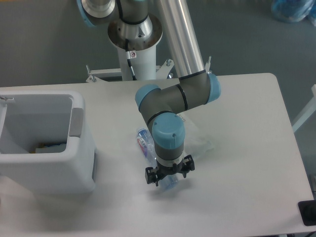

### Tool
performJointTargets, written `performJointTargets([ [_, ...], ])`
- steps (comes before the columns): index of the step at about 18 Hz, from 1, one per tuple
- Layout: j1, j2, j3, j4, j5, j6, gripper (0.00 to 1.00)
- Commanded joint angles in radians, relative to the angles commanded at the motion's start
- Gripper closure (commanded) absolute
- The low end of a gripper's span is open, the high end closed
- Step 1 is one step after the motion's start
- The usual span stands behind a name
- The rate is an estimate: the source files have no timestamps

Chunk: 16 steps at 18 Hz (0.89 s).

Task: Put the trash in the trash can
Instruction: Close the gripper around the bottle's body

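Note:
The clear plastic bottle (143, 140) with a blue-and-red label lies on the white table, running diagonally under the arm. Its lower end (170, 183) pokes out below my gripper (168, 176). The gripper hangs straight over the bottle's lower half and looks open, its black jaws spread on either side of the bottle; the wrist hides the fingertips. The clear wrinkly packet (201, 143) lies just right of the arm, partly covered by it. The white trash can (74, 163) stands at the table's left, open-topped, with some items at its bottom.
The robot's base column (134, 49) rises behind the table at the far edge. A dark object (307, 213) sits at the front right corner. A blue bag (291, 10) lies on the floor at top right.

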Motion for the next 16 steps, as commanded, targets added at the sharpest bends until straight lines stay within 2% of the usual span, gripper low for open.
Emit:
performJointTargets([
  [11, 0.0, -0.023, 0.014, 0.008, 0.0, 0.003, 0.01],
  [16, 0.0, -0.023, 0.012, 0.008, 0.0, 0.003, 0.07],
])
